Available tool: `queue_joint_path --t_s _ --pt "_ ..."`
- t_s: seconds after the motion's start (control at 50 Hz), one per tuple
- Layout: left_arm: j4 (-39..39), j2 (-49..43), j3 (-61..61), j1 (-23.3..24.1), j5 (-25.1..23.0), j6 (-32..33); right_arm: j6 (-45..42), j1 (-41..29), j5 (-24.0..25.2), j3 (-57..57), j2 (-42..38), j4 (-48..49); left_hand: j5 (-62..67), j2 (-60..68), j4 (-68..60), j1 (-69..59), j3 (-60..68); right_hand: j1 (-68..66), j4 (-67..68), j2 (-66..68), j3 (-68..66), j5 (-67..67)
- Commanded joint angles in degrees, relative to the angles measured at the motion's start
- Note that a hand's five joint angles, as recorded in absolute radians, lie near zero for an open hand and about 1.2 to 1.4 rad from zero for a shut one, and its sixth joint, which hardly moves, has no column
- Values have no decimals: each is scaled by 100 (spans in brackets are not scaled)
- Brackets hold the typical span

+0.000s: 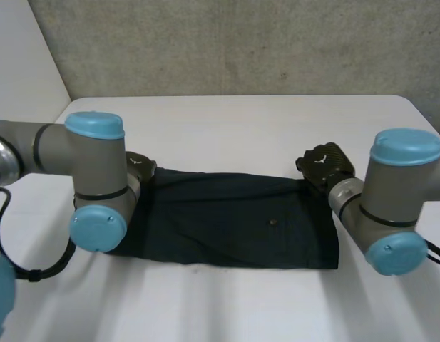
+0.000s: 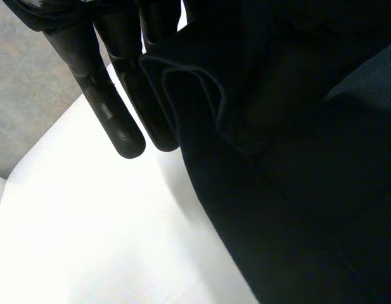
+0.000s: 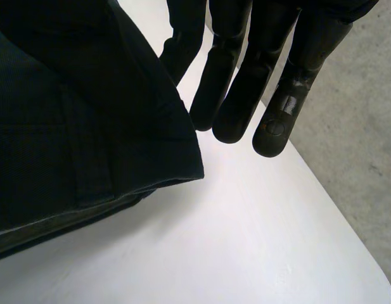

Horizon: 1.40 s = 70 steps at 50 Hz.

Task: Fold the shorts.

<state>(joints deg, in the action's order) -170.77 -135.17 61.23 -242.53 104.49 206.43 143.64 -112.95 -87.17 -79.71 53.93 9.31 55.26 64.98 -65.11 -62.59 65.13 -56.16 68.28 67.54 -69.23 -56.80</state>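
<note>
Shorts (image 1: 234, 221): dark cloth, matt, fine weave. Tabletop (image 1: 227, 121): white, smooth, faint sheen. Left hand (image 2: 113, 95), right hand (image 3: 277, 107): black, smooth, semi-gloss, plastic-looking. Arm caps (image 1: 95, 125): light-blue glossy plastic. Wall (image 1: 241, 43): grey, rough, matt.

Soft, even light keeps the smooth white table (image 3: 246, 240) bright; beside my right hand (image 3: 227, 69), the dark navy fabric shorts (image 3: 87, 126) cast a faint shadow.
</note>
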Motion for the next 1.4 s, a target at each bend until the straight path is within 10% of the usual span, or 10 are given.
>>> queue_joint_path --t_s 0.02,0.1,0.22,0.54,1.16,1.4 --pt "-35 -211 -287 83 36 -6 -29 -43 429 228 -497 703 -856 -828 841 589 -844 -2384 1172 1246 -1077 -1320" --pt "-44 -176 -252 162 28 -15 -11 -43 394 228 -506 967 -5294 -5266 5279 5027 -5282 730 -1942 -1867 2037 1793" --pt "-44 -132 -226 224 27 -24 103 10 -115 106 -130 932 -5526 -5498 5511 5259 -5513 4437 -5649 -5574 5744 5501" --pt "-545 -96 -32 -57 -895 3 683 19 271 -756 671 54 -5387 -5358 5371 5120 -5374 4356 -5568 -5493 5663 5419" --pt "-590 -1530 -2072 -567 -1132 346 692 28 359 -1705 1295 -17 -5269 -5241 5254 5002 -5256 4322 -5534 -5459 5629 5385" --pt "44 324 63 -866 -3037 -1095 701 142 368 -1925 1366 150 -5403 -5375 5388 5136 -5391 4322 -5534 -5459 5629 5385"
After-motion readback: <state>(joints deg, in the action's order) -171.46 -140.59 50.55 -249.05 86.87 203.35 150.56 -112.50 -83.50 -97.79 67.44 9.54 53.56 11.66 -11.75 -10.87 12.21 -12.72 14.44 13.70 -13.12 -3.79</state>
